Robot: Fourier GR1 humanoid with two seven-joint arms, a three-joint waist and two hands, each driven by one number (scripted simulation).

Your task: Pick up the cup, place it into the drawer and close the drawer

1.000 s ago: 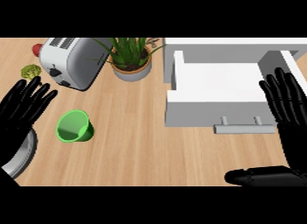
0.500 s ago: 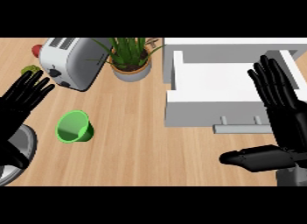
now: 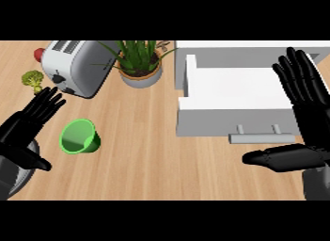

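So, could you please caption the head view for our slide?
Open left hand beside the green cup; right hand open over the open drawer.

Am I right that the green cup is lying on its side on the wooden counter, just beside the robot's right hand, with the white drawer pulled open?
Not quite. The green cup does lie on its side on the wooden counter, and the white drawer is pulled open, but the black hand next to the cup is the robot's left hand. The right hand is over by the drawer. The head view shows this.
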